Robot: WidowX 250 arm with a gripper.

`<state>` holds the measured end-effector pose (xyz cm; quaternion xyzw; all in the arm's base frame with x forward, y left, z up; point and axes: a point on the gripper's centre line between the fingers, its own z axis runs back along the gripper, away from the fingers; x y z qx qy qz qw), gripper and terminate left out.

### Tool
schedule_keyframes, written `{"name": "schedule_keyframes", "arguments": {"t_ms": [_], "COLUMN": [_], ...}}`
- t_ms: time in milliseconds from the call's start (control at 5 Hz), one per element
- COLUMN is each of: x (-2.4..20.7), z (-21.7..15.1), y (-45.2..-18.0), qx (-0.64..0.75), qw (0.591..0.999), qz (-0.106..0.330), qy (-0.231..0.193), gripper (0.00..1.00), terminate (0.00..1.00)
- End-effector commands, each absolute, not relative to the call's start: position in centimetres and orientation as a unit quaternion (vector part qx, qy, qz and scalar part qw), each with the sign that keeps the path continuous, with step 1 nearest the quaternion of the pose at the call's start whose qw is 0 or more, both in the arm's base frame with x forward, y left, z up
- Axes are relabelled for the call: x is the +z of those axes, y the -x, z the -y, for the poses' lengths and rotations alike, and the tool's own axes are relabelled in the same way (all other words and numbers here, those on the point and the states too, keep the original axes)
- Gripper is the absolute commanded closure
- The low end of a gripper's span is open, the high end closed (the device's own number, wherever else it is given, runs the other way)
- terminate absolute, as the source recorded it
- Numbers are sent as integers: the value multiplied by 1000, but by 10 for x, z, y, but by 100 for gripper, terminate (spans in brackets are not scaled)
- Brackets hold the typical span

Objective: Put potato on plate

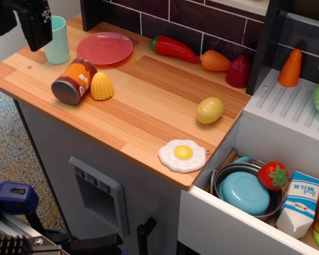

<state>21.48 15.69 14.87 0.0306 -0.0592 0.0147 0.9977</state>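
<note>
The potato [210, 110] is a small smooth yellow-green egg shape lying on the wooden counter near its right edge. The pink-red plate [105, 48] lies flat at the back left of the counter and has nothing on it. My gripper [18, 29] is black and hangs at the top left corner of the view, above the counter's left end, next to a mint cup [58, 40]. Its two fingers stand apart with nothing between them. It is far from the potato and a short way left of the plate.
An orange can [73, 81] lies on its side touching a ridged yellow corn piece [101, 86] in front of the plate. A fried egg [182, 155] lies at the front edge. A red pepper [174, 49] and other vegetables line the back wall. An open drawer with a blue dish [244, 192] is at the right.
</note>
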Motion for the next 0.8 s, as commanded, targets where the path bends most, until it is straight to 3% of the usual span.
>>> {"name": "schedule_keyframes", "arguments": {"t_ms": [0, 200, 600], "x": [149, 138, 147], "z": [-157, -114, -20], "y": [-215, -240, -286], "qx": [15, 3, -3], "qw": [998, 997, 996], "qz": [59, 68, 84], "qy": [-31, -22, -17], "gripper": [0, 0, 0], "terminate": [0, 0, 0]}}
